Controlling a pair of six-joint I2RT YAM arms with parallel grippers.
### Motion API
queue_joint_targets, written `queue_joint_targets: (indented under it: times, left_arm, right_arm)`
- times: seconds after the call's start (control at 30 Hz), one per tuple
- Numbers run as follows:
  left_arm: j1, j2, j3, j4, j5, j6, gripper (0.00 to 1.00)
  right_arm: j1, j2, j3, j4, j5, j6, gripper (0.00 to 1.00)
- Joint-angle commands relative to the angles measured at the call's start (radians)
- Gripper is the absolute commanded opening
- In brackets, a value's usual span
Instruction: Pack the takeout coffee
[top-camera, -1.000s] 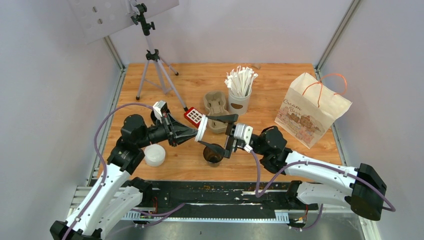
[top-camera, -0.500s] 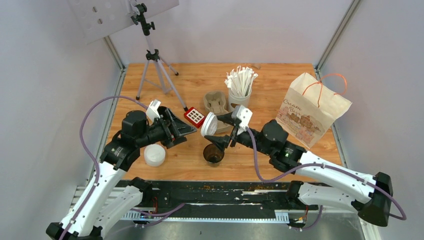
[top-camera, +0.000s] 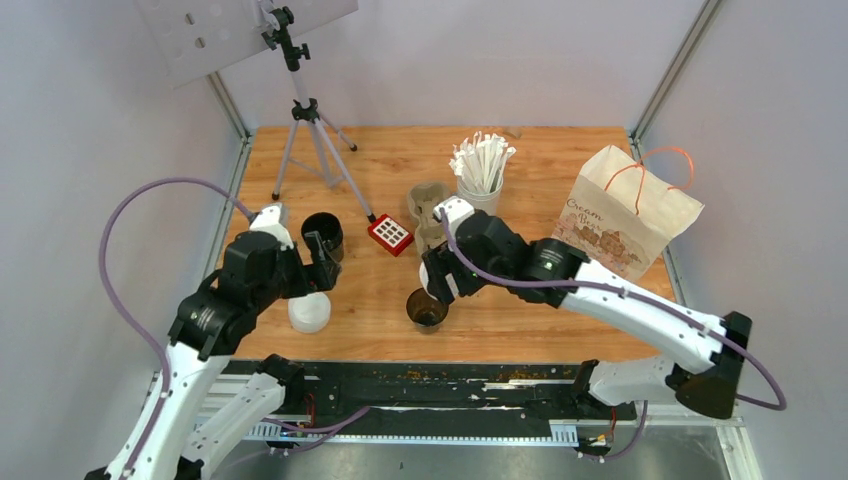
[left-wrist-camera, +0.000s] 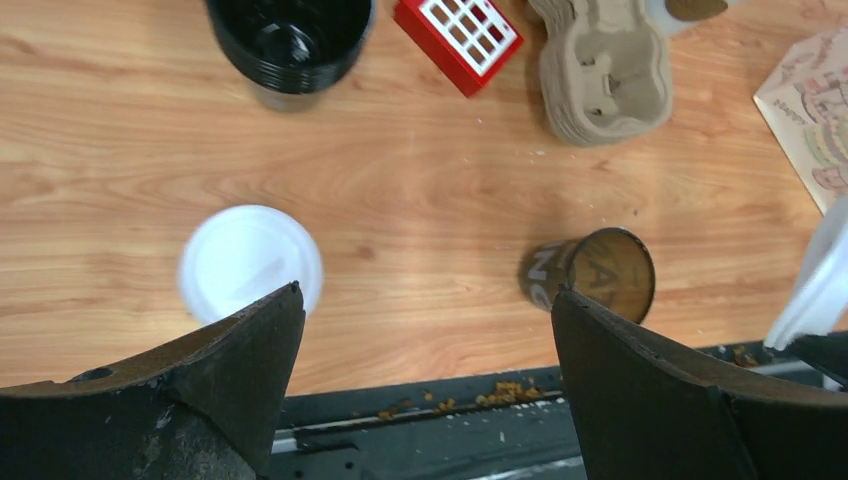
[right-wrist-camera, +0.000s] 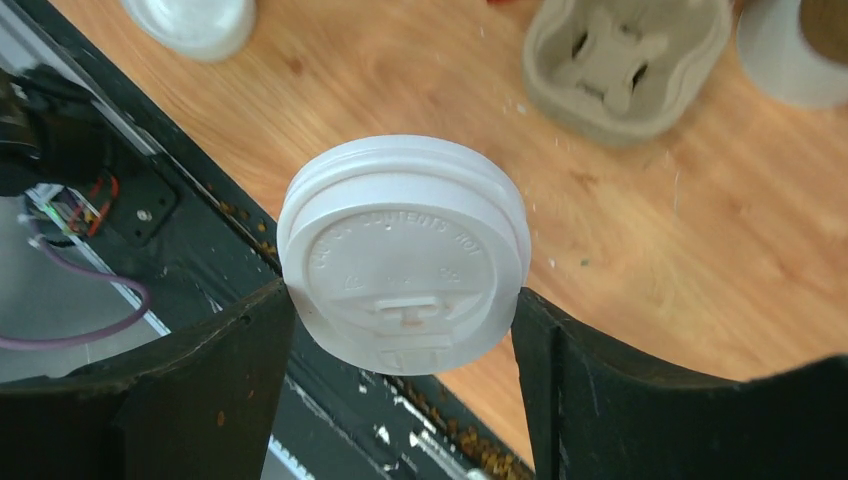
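**Right wrist cam: lid handoff is done, left arm has backed off**

So the white lid (right-wrist-camera: 405, 250) is now pinched edge to edge in the right gripper (right-wrist-camera: 403, 295), top face toward the camera. A second ago the left gripper (left-wrist-camera: 425, 295) was the one clamped on it, out over the middle of the table (top-camera: 560, 320). It let go, and that arm has pulled back to its own side. Its jaws are spread wide with nothing between them.

The right arm has also swung round and lower with the lid. In the top view it's just above and behind the open cup (top-camera: 427, 307), which stands uncovered near the front edge. The stack of spare white lids sits well to the left of it, close under the left arm.

My read is that no coffee is capped yet and the first is about to be. The lid looks tilted, so it probably needs levelling and centring over the rim before pressing down. No cup is in the pulp tray (top-camera: 430, 205) or the paper bag (top-camera: 625, 215) yet, so the actual packing is all still ahead.
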Motion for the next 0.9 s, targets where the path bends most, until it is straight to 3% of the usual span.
queue_joint_targets:
  times: [0.0, 0.17, 0.37, 0.87]
  left_arm:
    - [-0.003, -0.096, -0.042, 0.002, -0.131, 0.113, 1.00]
    - [-0.003, -0.218, -0.131, 0.049, -0.174, 0.144, 1.00]
    - [-0.003, -0.336, -0.177, 0.086, -0.192, 0.137, 1.00]
    - [-0.002, -0.347, -0.183, 0.073, -0.218, 0.129, 1.00]
  right_arm:
    - [0.010, 0.142, 0.155, -0.285, -0.002, 0.111, 0.76]
    - [0.017, 0.313, 0.286, -0.432, -0.025, 0.132, 0.76]
    - [0.017, 0.435, 0.353, -0.454, -0.061, 0.120, 0.77]
    - [0.017, 0.617, 0.431, -0.433, -0.097, 0.095, 0.78]
